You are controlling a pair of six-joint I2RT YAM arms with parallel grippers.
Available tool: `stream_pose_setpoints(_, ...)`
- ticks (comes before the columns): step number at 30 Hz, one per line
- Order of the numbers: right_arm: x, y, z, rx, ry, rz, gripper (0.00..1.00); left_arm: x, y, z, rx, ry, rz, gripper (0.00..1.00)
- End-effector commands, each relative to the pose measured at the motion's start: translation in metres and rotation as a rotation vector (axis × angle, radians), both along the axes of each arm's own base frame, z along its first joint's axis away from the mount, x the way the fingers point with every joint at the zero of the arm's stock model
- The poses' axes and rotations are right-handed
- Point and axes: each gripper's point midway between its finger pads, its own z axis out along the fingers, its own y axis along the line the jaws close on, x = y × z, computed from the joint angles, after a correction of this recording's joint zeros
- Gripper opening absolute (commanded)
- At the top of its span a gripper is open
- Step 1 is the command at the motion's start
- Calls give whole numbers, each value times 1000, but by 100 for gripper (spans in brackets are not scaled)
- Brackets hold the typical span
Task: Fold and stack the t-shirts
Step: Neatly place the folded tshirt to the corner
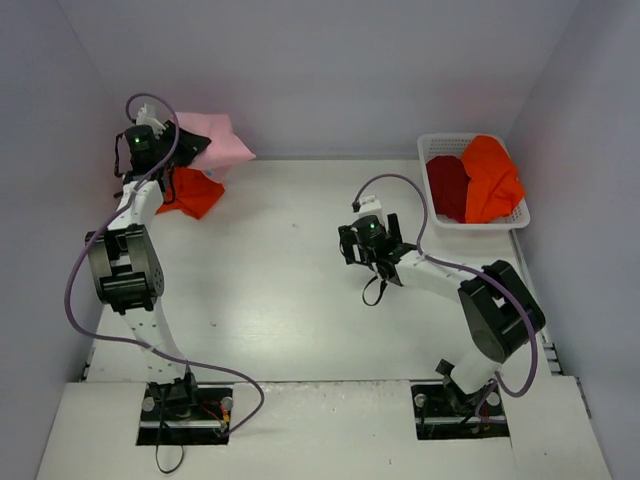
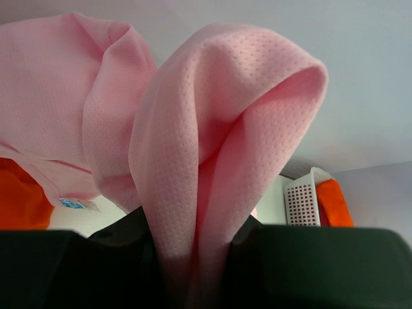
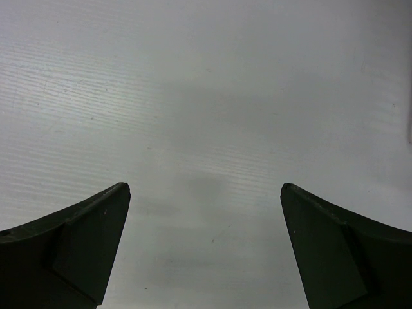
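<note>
White worktop [image 1: 300, 300], pale walls all round, and the near half is mostly bare. Right hand [image 3: 206, 190] hovers low over the middle, fingers spread wide with nothing between them.

Further back on the left, the left hand [image 2: 193, 270] is clamped on a bunched fold of the light pink t-shirt [image 2: 212, 129], held up in the far left corner close to the wall. One orange t-shirt [image 1: 195, 192] lies on the worktop just below and beside it (can't tell how neatly it's folded).

My read: the pink one is at the stacking spot, either going down onto the orange or coming off it. The next move needs the cloth laid flat rather than dropped in a lump. The right hand is well apart, so it would have to come over to help.

Far right, the white basket [image 1: 522, 216] holds the dark red t-shirt [image 1: 448, 185] and a second orange t-shirt [image 1: 492, 175], both crumpled. I'd guess half the job's left. That wall behind the left arm looks like the tight bit.
</note>
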Motion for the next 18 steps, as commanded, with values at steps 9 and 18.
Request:
stream_pose_setpoints(9,5,-1,16,32,-71,-37,100,18,34,94,20,-216,-23,0)
stream_pose_setpoints(18,6,1,26,45,-89,-31,100,21,68,90,26,-228,-19,0)
